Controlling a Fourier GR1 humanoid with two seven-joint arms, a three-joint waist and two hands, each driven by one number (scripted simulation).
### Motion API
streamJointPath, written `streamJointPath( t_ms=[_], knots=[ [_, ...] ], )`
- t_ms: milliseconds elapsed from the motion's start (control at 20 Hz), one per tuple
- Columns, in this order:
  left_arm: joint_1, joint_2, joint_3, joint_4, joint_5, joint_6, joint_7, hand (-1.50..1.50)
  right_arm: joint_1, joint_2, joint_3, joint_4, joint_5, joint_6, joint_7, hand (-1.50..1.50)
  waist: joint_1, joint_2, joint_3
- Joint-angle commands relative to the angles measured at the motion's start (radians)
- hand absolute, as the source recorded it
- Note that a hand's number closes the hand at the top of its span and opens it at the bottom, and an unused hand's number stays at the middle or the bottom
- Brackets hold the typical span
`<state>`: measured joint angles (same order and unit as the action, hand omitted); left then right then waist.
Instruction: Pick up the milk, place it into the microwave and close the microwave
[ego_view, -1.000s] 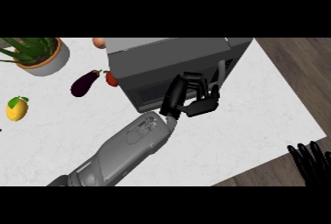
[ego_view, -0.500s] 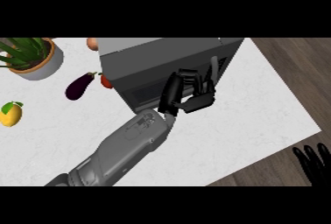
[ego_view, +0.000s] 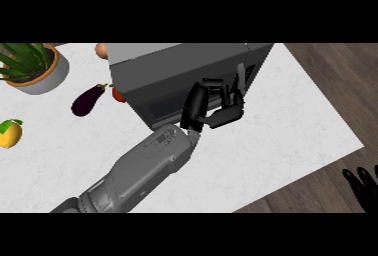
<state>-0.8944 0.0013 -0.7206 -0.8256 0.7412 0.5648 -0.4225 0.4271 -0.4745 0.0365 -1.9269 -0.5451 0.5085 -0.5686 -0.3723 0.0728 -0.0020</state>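
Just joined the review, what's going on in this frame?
The robot's left hand is up against the front of the grey microwave on the white counter; the door looks shut or nearly so. No milk is visible. The right hand rests at the lower right edge. An eggplant, a lemon and a potted plant sit to the left.

Single head cam, steep look-down on counter (ego_view: 244, 150), fairly close.
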Motion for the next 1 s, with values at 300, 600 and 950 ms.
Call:
streamJointPath(
  t_ms=[300, 600, 950],
  knots=[
    [-0.082, -0.001, 0.023, 0.091, 0.047, -0.025, -0.025, 1.50, 0.029, -0.021, -0.012, -0.036, -0.081, 0.041, 0.004, -1.50, -0.020, 0.015, 0.003],
    [-0.087, -0.001, 0.021, 0.105, 0.070, -0.016, -0.044, 1.50, 0.053, -0.038, -0.006, -0.061, -0.101, 0.054, 0.024, -1.50, -0.028, 0.016, 0.002],
    [-0.088, -0.001, 0.006, 0.116, 0.091, -0.022, -0.068, 1.50, 0.065, -0.067, -0.027, -0.086, -0.131, 0.070, 0.039, -1.50, -0.028, 0.018, 0.002]
  ],
)
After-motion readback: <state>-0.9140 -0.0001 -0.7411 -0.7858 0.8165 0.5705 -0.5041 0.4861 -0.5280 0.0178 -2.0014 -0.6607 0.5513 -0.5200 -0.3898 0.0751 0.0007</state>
